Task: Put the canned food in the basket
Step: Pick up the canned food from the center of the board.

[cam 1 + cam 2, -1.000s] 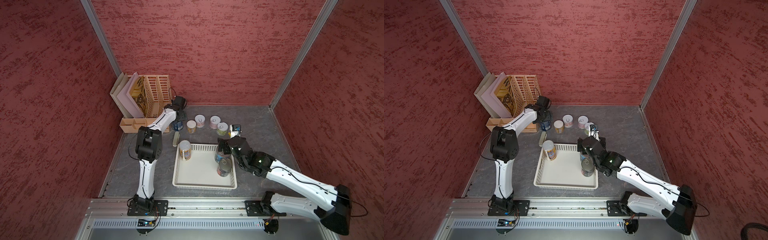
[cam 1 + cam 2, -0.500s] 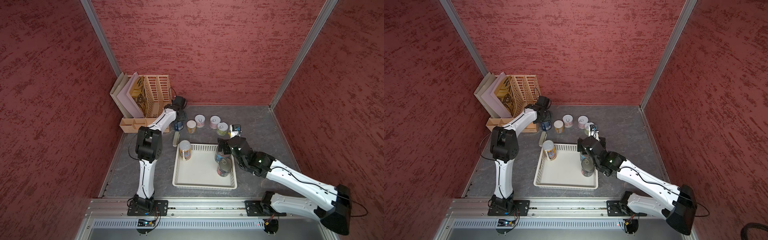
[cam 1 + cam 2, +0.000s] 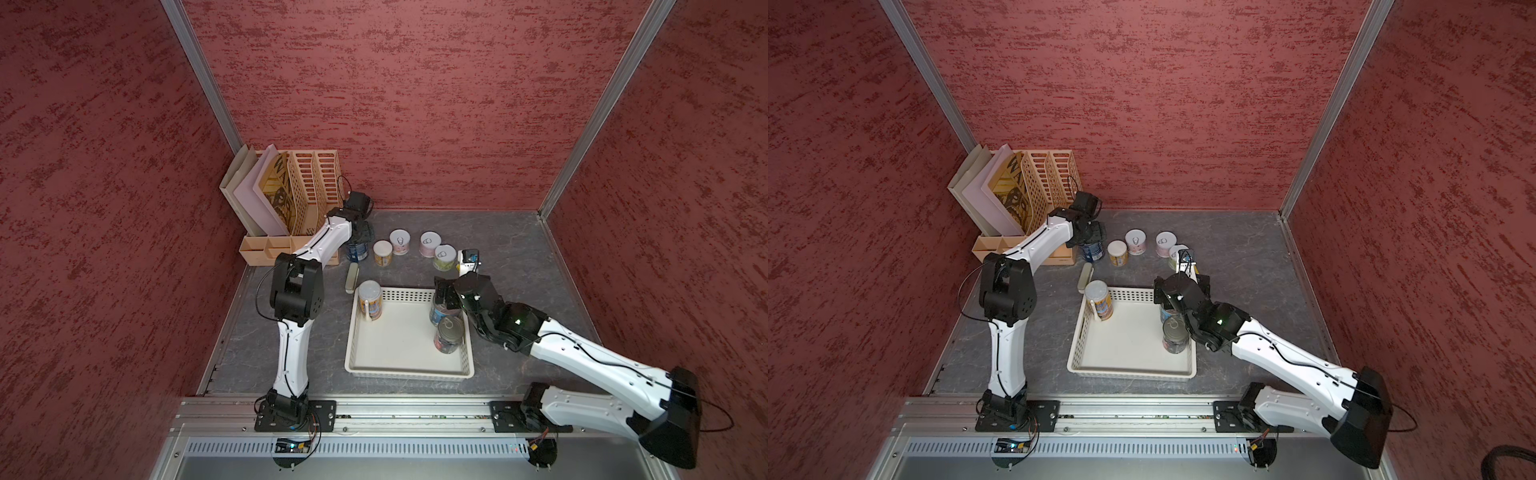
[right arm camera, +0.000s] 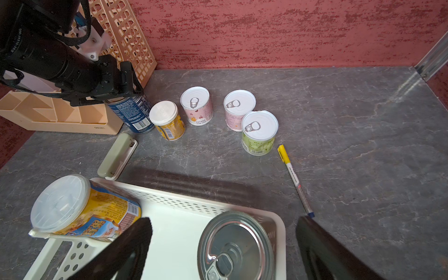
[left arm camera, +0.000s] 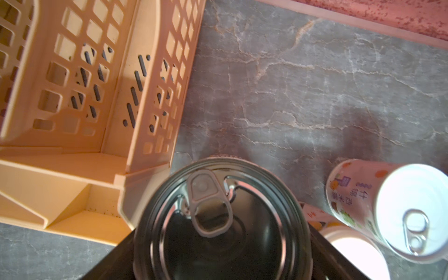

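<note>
We count eight cylindrical cans (image 4: 196, 105): three in the shallow white perforated plastic basket (image 3: 409, 374), five on the grey tabletop (image 3: 511, 249). The right pincer (image 4: 223, 223) gapes wide above a metal-topped can (image 4: 236, 244), gripping nothing; its arm (image 3: 582, 357) partly hides that can from above. The left pincer (image 3: 360, 237) straddles a blue-labelled can (image 4: 135, 111) beside the peach slotted rack (image 3: 316, 183); its grip we cannot tell.

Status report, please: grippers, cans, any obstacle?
Left gripper around blue can, grip unclear. Right gripper open above metal-top can in basket. Three cans in, five out. Pen beside basket, not blocking.
</note>
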`<act>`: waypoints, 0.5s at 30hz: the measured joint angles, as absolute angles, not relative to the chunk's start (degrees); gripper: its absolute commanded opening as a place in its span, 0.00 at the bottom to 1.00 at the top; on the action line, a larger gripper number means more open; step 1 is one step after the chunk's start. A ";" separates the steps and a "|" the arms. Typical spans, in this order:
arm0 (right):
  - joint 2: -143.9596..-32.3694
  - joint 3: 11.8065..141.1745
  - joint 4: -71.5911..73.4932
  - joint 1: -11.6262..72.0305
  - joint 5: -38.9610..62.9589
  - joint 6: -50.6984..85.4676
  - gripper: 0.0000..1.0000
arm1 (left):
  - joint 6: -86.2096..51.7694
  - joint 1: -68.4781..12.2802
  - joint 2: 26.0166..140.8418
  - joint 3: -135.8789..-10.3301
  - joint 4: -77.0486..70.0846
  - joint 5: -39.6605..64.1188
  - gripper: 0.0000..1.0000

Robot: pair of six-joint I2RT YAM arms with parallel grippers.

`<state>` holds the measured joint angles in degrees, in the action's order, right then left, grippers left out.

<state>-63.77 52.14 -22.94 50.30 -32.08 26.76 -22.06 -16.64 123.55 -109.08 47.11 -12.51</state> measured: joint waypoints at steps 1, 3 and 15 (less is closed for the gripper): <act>-63.83 52.14 -22.94 50.30 -32.03 26.76 0.98 | -22.11 -16.69 123.26 -109.08 47.66 -12.16 0.54; -63.96 52.16 -22.94 50.30 -31.94 26.76 0.98 | -22.20 -16.71 122.52 -109.08 48.66 -11.90 0.54; -64.62 52.99 -22.96 50.30 -31.20 26.76 0.98 | -22.63 -17.65 115.85 -109.08 51.94 -14.06 0.53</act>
